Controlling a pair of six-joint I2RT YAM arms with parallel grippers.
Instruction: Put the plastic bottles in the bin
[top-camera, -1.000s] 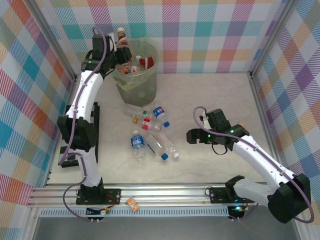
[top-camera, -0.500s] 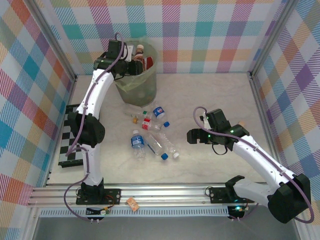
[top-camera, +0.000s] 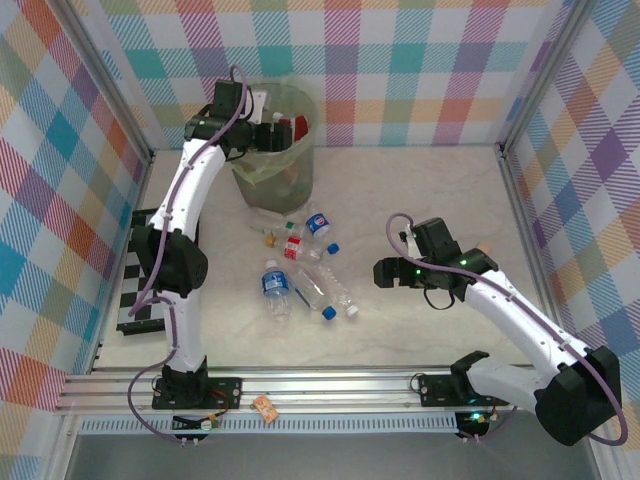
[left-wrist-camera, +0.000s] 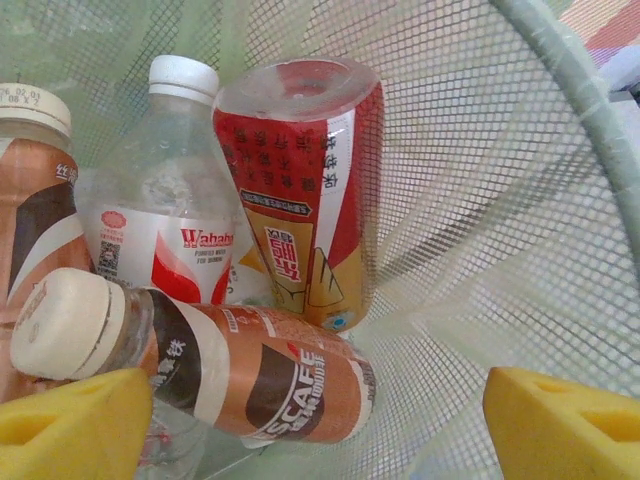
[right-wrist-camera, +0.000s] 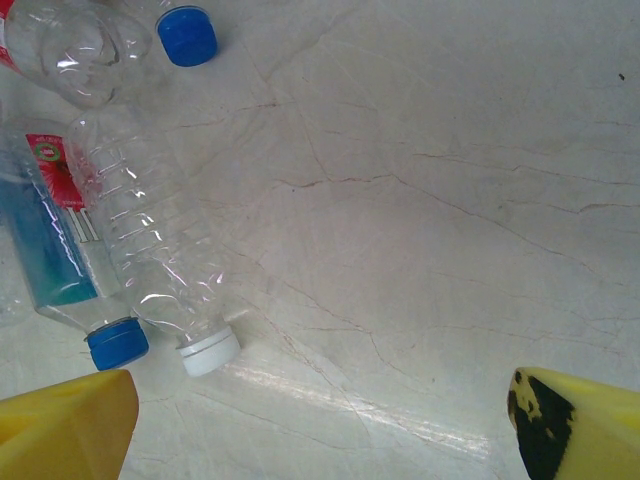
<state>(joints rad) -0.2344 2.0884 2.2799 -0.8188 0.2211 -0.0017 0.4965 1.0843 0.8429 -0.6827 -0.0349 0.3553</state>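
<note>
The left gripper (left-wrist-camera: 318, 420) is hanging over the bin (top-camera: 290, 172) with fingers spread and empty, above the bottles (left-wrist-camera: 300, 190) lying heaped inside, while the right gripper (top-camera: 385, 272), fingers likewise parted, is hovering beside the loose bottles (top-camera: 300, 272) lying on the table (top-camera: 430, 190), staying still.

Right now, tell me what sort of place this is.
Probably a robot test cell: checked fabric walls, an aluminium frame rail, and the left arm and right arm bolted to a marble-look table.

High overview; close, probably downward wrist views
</note>
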